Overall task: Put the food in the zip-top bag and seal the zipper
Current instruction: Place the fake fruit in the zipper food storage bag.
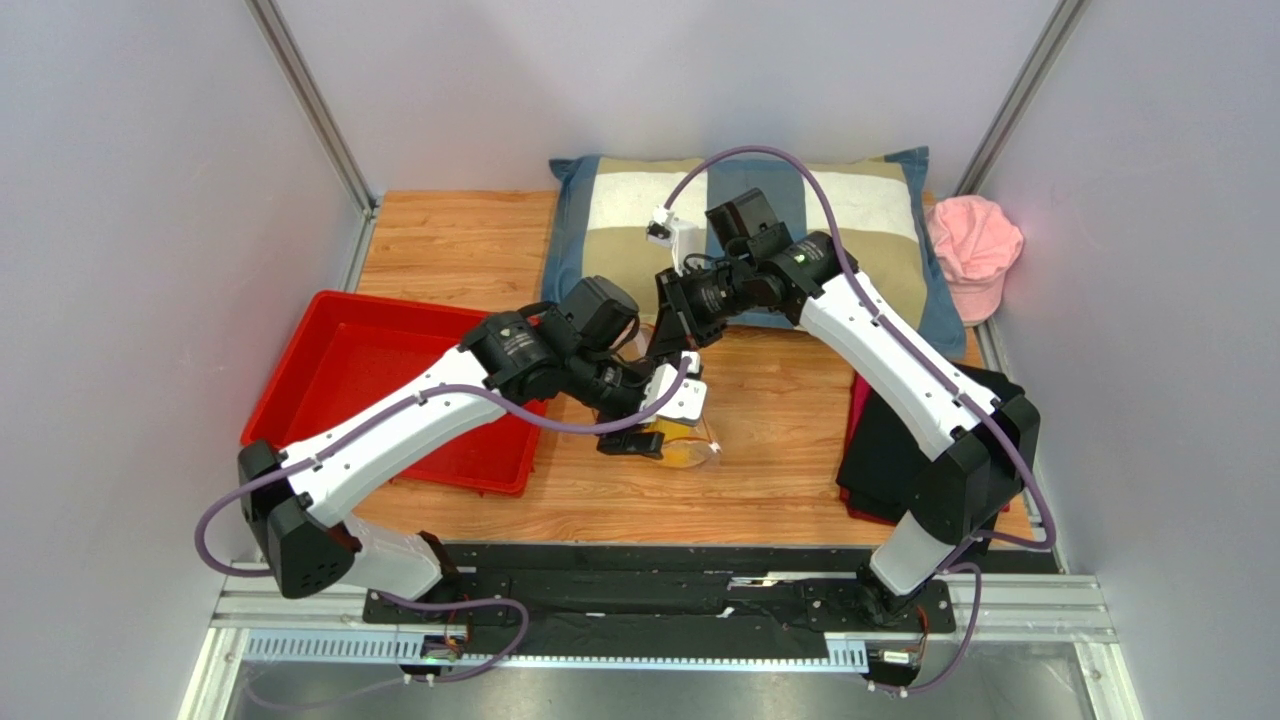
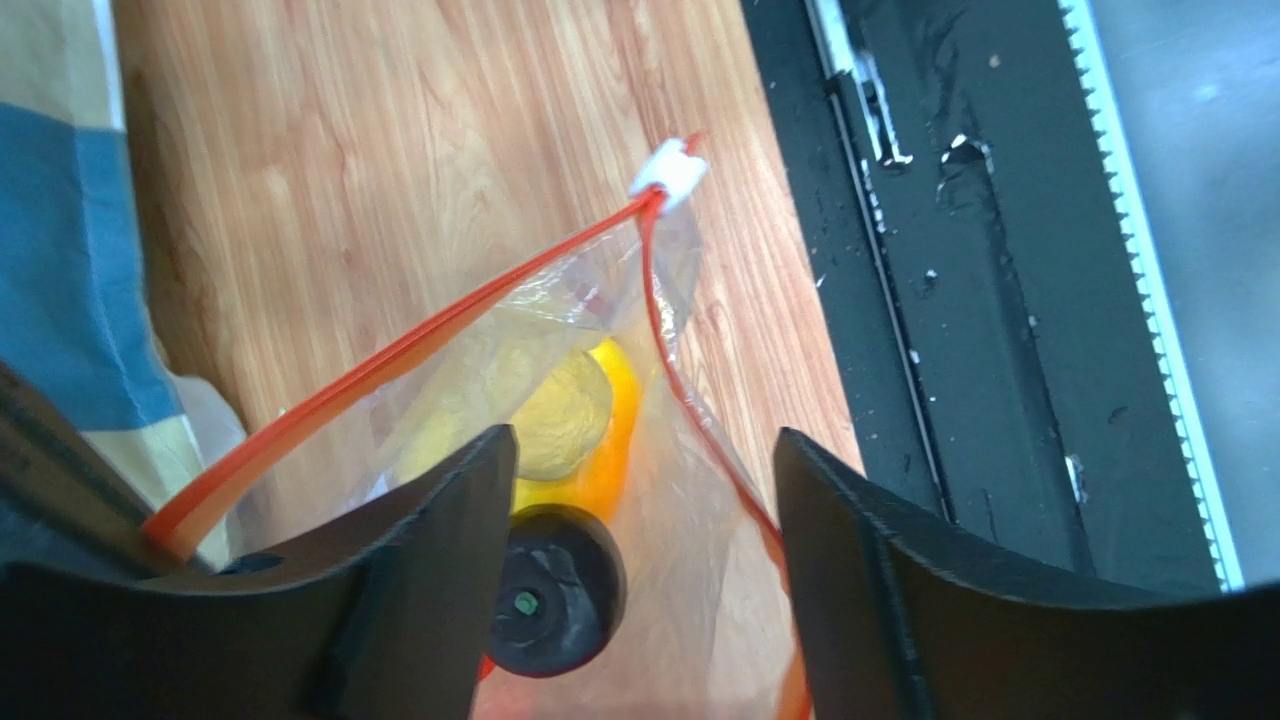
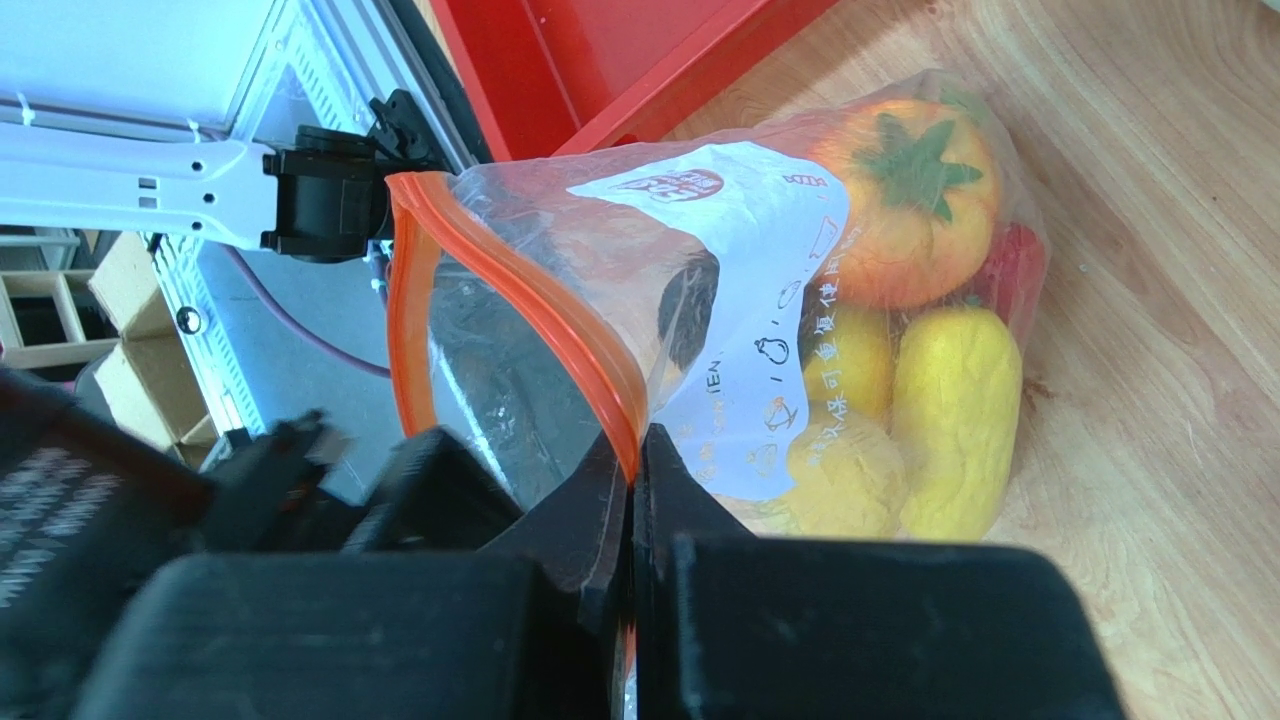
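Observation:
The clear zip-top bag (image 1: 694, 447) lies on the wooden table, with its mouth held up and open. My right gripper (image 3: 633, 450) is shut on the orange-red zipper (image 3: 511, 308) edge. Through the bag (image 3: 721, 203) I see a round orange fruit (image 3: 909, 195), yellow fruits (image 3: 954, 413), a red piece (image 3: 1016, 278) and a dark fruit (image 3: 691, 308). My left gripper (image 2: 643, 450) is open over the bag mouth. The dark round fruit (image 2: 553, 593) sits inside, next to the left finger. A yellow fruit (image 2: 564, 413) lies deeper in. The white slider (image 2: 669, 168) is at the zipper's far end.
A red tray (image 1: 346, 375) stands at the left. The checked pillow (image 1: 751, 203) lies at the back, with a pink cap (image 1: 974, 248) at the back right. A dark folded item (image 1: 887, 450) lies at the right. The black base rail (image 1: 661, 578) runs along the near edge.

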Motion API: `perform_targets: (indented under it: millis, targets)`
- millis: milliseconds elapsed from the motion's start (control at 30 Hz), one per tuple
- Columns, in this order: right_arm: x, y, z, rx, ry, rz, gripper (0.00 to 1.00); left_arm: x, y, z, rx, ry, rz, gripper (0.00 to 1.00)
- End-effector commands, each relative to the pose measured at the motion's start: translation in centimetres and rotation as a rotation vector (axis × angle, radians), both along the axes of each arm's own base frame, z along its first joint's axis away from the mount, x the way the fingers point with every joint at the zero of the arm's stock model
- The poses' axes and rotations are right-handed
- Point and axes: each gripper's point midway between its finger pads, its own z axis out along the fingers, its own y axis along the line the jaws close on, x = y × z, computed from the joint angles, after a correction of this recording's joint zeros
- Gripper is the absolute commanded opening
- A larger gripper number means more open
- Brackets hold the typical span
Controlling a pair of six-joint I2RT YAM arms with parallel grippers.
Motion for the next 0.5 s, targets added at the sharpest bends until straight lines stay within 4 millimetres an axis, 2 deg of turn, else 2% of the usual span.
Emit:
perform_targets:
  millis: [0, 100, 133, 200, 233, 267, 300, 333, 367, 400, 467]
  targets:
    - [-0.1, 0.9, 2.1, 0.044, -0.076, 0.044, 0.0, 1.0, -0.8, -1.4, 0.034, -0.001, 0.031, 0.7]
    - [0.2, 1.0, 2.2, 0.045, -0.081, 0.042, 0.0, 1.2, -1.0, -1.8, 0.033, -0.012, 0.031, 0.63]
    - [0.2, 1.1, 2.2, 0.048, -0.082, 0.045, 0.0, 1.2, -1.1, -1.9, 0.032, -0.011, 0.036, 0.54]
    - [0.2, 1.3, 2.2, 0.049, -0.086, 0.051, 0.0, 1.3, -1.4, -1.6, 0.015, -0.004, 0.05, 0.42]
    - [0.3, 1.3, 2.1, 0.047, -0.086, 0.051, 0.02, 1.2, -1.5, -1.5, 0.007, 0.008, 0.049, 0.28]
    - [0.5, 1.4, 2.4, 0.052, -0.094, 0.046, 0.08, 1.0, -1.7, -1.3, 0.0, 0.03, 0.058, 0.2]
    - [0.8, 1.3, 2.5, 0.046, -0.108, 0.031, 0.26, 0.9, -1.9, -1.0, -0.012, 0.037, 0.058, 0.13]
    - [1.0, 1.4, 2.7, 0.047, -0.124, 0.036, 0.37, 0.7, -2.0, -0.9, -0.02, 0.052, 0.056, 0.05]
    - [1.5, 1.1, 3.5, 0.052, -0.155, 0.026, 0.47, 0.6, -2.0, -0.7, -0.029, 0.064, 0.065, 0.01]
    - [2.1, 0.8, 3.7, 0.038, -0.185, 0.002, 0.62, 0.6, -2.2, -0.7, -0.038, 0.064, 0.068, 0.0]
    - [3.1, -0.1, 4.7, 0.034, -0.229, -0.037, 0.71, 0.6, -2.2, -0.5, -0.05, 0.073, 0.087, 0.0]
